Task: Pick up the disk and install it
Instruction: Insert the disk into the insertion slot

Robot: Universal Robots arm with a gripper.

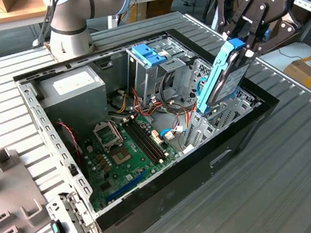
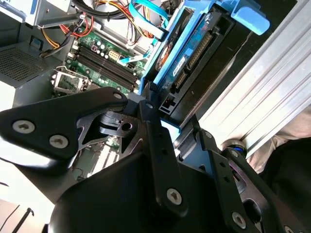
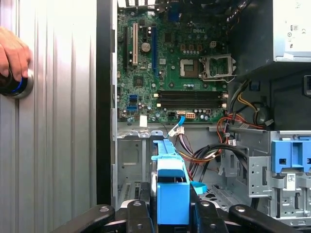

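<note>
Figure: 1 arm, installation in progress. The gripper point(image 1: 243, 46) is clamped on the upper end of the disk point(image 1: 220, 81), its 2 fingers pressing the light-blue frame from either side. The disk hangs below the gripper with its long axis steeply tilted. Its lower end is at the mouth of the drive bay point(image 1: 228, 115), at the exterior view's right end of the open computer case point(image 1: 156, 200), apparently not yet seated.

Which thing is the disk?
Find the open computer case. Over its end on the exterior view's right, the black end effector grips the disk, tilted. It's a flat grey slab framed in light blue, unlike the blue bracket atop the cage.
</note>
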